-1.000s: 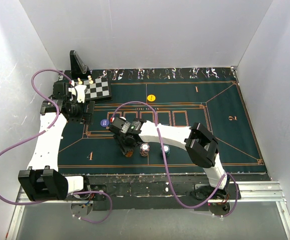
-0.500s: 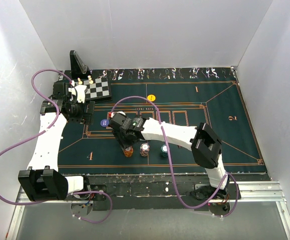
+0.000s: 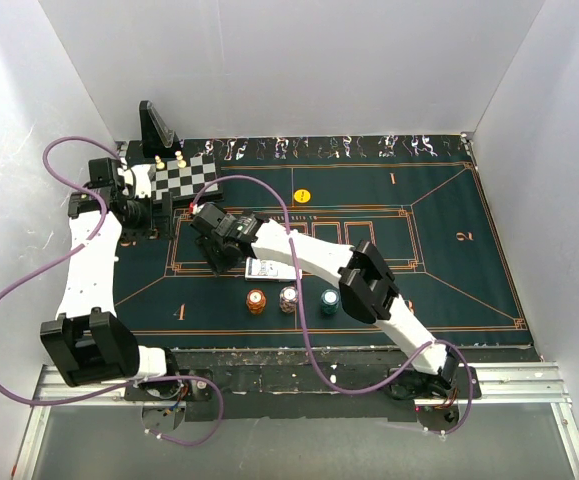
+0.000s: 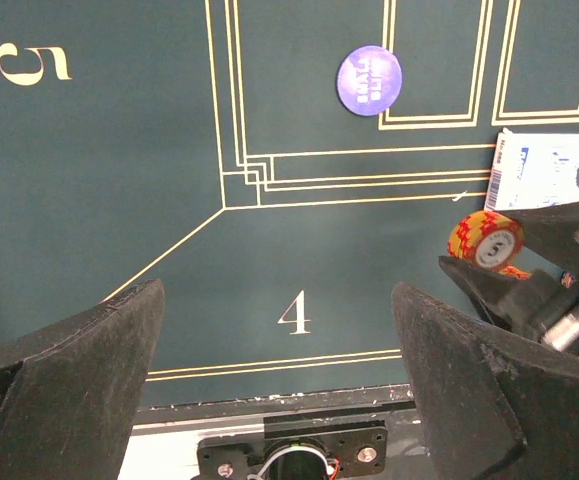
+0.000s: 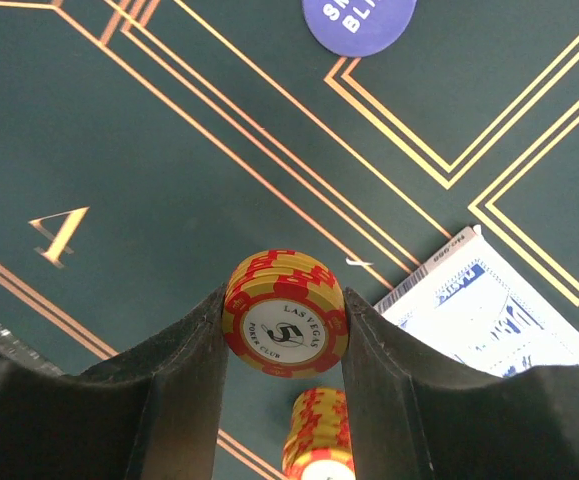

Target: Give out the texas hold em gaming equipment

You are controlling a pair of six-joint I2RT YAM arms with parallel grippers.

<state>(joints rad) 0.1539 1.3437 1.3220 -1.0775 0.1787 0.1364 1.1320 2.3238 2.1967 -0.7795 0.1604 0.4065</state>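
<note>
My right gripper (image 5: 285, 300) is shut on a short stack of orange poker chips (image 5: 285, 325), held off the green felt above the number 4 field. Nearer me and to the right stands another orange stack (image 5: 319, 440), which the top view shows as the orange stack (image 3: 256, 301) beside a whitish stack (image 3: 288, 299) and a teal stack (image 3: 329, 300). A white and blue pack of playing cards (image 3: 272, 269) lies just behind them. The purple disc (image 4: 369, 80) lies flat ahead; a yellow disc (image 3: 302, 195) sits farther back. My left gripper (image 4: 277, 290) hangs open and empty over the felt.
A black-and-white chessboard (image 3: 191, 177) with pawns and a black angled stand (image 3: 155, 125) sit at the far left corner. White walls close in the mat on three sides. The right arm (image 3: 309, 262) stretches across the mat's left middle, close to the left gripper (image 3: 162, 215).
The right gripper has risen from the orange stack with some chips and moved back and left, uncovering the card pack. The left arm has drawn back to the left.
</note>
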